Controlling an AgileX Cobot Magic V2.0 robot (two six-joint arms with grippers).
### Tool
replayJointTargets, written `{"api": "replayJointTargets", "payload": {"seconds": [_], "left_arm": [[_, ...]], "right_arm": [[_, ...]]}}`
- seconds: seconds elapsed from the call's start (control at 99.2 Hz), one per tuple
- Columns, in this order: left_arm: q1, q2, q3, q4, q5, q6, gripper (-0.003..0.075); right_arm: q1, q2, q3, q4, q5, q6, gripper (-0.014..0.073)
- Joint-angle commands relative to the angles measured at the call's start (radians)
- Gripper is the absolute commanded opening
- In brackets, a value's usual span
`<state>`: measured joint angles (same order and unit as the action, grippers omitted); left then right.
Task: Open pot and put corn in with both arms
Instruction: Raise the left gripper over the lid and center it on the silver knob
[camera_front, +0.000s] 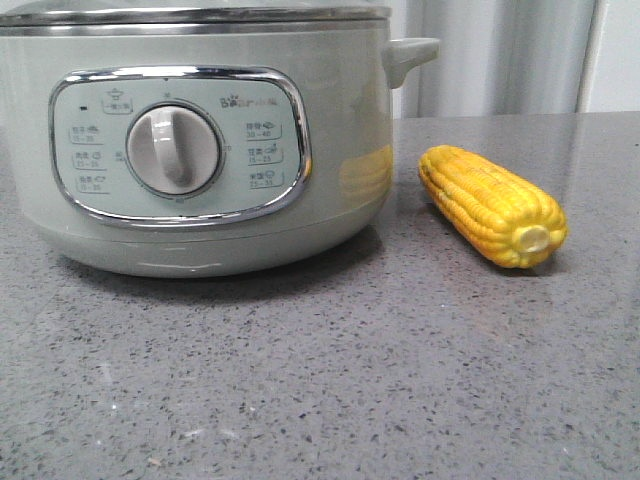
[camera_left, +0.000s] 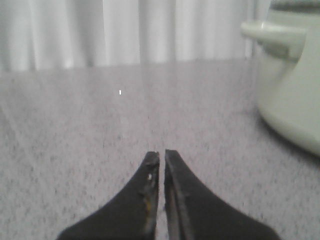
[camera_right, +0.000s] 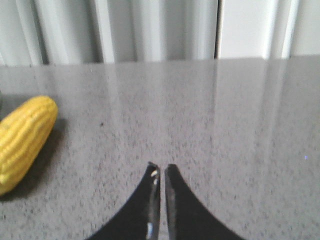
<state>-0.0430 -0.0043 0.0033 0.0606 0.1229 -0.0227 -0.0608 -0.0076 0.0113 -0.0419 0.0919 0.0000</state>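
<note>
Grey speckled stone counter (camera_front: 350, 380) fills the foreground, with pale vertical panels or curtains behind it. On the left of the front view stands the pot (camera_front: 340, 130), a large round sage-green cooker with its lid (camera_front: 190, 12) on, a steel rim, and a chrome-framed control panel (camera_front: 178, 146) facing the camera with a grey-white dial (camera_front: 174, 150) in the middle. A small side handle (camera_front: 412, 52) sticks out on its right. Just beside the pot, to its right and not touching it, lies the corn (camera_front: 490, 204), a bright yellow cob flat on the counter, its pale stub end pointing toward the camera and rightward; its yellow reflects in the pot's wall.

Neither arm appears in the front view. Left pincer (camera_left: 162, 161) hangs low over bare counter, its black fingers (camera_left: 145, 192) clenched together on nothing, the pot near on one side. Right pincer (camera_right: 161, 172) is likewise clenched and empty, over bare counter, with the corn near.
</note>
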Motion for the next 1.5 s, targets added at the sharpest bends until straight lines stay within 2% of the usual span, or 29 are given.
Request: {"api": "replayJointTargets", "payload": {"seconds": [0.0,0.171,0.433,0.746,1.008,1.179,1.249,1.3,1.421,1.491], "left_arm": [[0.001,-0.035,0.006,-0.009,-0.144,-0.001,-0.002],[0.001,-0.035,-0.005,0.002,-0.202,-0.001,-0.002],[0.001,-0.003,-0.116,0.011,-0.151,-0.001,-0.002],[0.001,0.207,-0.265,0.063,-0.162,0.001,-0.002],[0.001,0.321,-0.268,0.063,-0.327,0.001,-0.002],[0.001,0.36,-0.268,0.063,-0.348,-0.001,-0.0015],[0.001,0.371,-0.268,0.063,-0.356,-0.003,0.0036],[0.001,0.376,-0.268,0.063,-0.374,-0.008,0.0109],[0.001,0.381,-0.268,0.063,-0.421,-0.008,0.034],[0.001,0.381,-0.268,0.063,-0.453,-0.008,0.0416]], "right_arm": [[-0.007,-0.023,0.02,0.001,-0.142,-0.007,-0.0057],[-0.007,-0.023,0.009,0.001,-0.205,-0.007,-0.0057],[-0.007,0.021,-0.088,-0.001,-0.043,-0.007,-0.0057],[-0.007,0.261,-0.249,-0.001,0.048,-0.007,-0.0057],[-0.007,0.403,-0.287,0.031,-0.006,-0.007,-0.0057],[-0.007,0.405,-0.283,0.033,-0.008,-0.007,-0.0057],[-0.007,0.405,-0.283,0.033,-0.005,-0.007,-0.0057],[-0.007,0.405,-0.283,0.033,-0.005,-0.007,-0.0057],[-0.007,0.405,-0.283,0.033,-0.005,-0.007,-0.0057],[-0.007,0.405,-0.283,0.033,-0.005,-0.007,-0.0057]]}}
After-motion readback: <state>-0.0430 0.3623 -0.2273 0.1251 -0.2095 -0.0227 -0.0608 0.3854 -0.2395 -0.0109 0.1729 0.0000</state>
